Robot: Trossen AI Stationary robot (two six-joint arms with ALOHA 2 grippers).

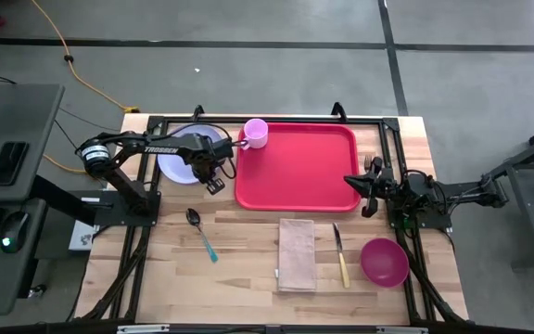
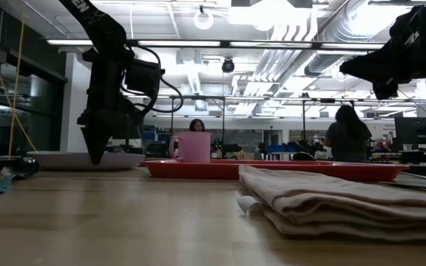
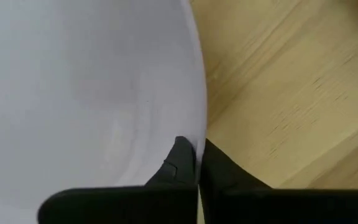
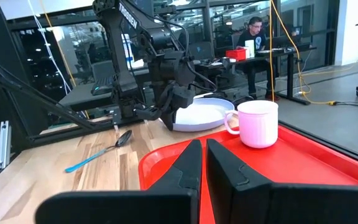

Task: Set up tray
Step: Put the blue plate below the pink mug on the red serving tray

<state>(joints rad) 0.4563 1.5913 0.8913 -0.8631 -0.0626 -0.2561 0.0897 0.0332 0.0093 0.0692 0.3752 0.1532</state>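
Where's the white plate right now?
In the high view, the white plate sits on the table left of the tray, with the left claw shut on its rim.

Tray [image 1: 299, 181]: large, bright red plastic, rectangular with rounded corners and a raised rim. Lies flat on the wooden bench [image 1: 248, 269], toward the far middle of it, long side running left to right. A pink mug [image 1: 256, 133] stands upright inside the tray's far left corner, handle toward the left rim. Rest of the tray floor is bare. Low view shows the rim as a thin red band.
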